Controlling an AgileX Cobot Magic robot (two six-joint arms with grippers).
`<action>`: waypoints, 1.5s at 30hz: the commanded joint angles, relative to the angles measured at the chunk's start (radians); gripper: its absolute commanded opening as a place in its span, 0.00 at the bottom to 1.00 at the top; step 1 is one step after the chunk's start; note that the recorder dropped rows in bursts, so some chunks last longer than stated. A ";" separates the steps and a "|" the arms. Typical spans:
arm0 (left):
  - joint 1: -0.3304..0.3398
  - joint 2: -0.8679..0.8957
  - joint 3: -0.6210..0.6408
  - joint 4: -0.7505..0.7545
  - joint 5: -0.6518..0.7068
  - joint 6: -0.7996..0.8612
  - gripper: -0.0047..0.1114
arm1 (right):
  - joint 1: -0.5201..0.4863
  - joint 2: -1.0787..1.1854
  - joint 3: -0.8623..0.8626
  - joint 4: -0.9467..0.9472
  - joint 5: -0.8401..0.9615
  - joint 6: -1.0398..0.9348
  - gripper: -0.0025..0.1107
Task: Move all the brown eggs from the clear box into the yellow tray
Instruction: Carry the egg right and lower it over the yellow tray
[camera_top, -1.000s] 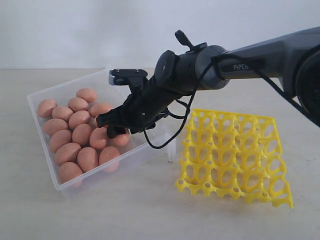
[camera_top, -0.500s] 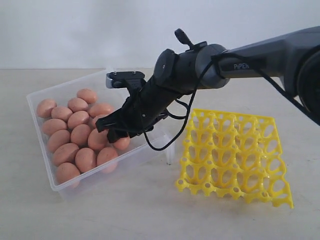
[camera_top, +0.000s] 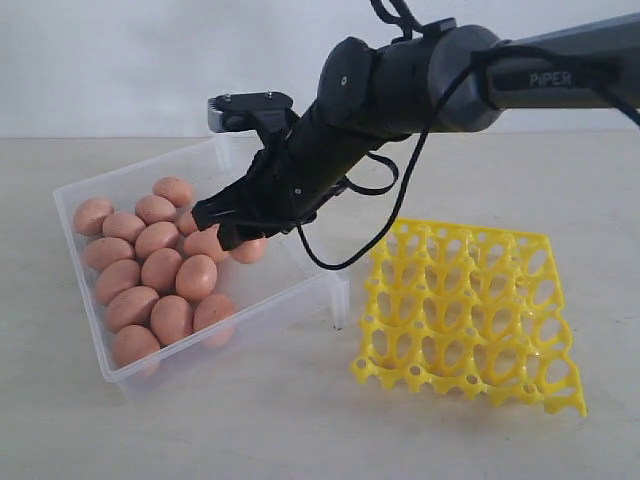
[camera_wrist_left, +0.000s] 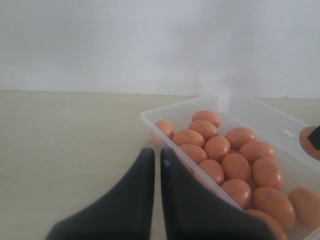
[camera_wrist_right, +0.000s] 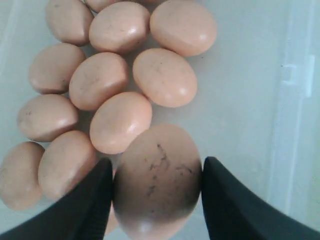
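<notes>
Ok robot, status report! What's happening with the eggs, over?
Right end effector shut on one brown egg, above the clear box. Left end effector shut, empty. Yellow tray empty. Nothing between box and tray.

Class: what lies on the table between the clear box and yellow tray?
Nothing; the exterior view shows bare table between the clear box and yellow tray.

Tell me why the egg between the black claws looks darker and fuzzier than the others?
Right wrist view: the held egg sits near the lens in the right gripper, shaded and soft, while the loose eggs in the clear box catch brighter light. Left wrist view: the left gripper is a dark blur. Exterior view: even light, faint shadow by the yellow tray.
</notes>
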 joint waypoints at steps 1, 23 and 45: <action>0.002 -0.003 0.003 0.001 -0.003 -0.002 0.08 | 0.001 -0.155 0.179 -0.031 -0.245 0.025 0.02; 0.002 -0.003 0.003 0.001 -0.001 -0.002 0.08 | -0.011 -0.444 1.022 -0.015 -1.545 0.239 0.02; 0.002 -0.003 0.003 0.001 -0.001 -0.002 0.08 | -0.326 -0.276 0.755 -1.134 -1.145 0.929 0.02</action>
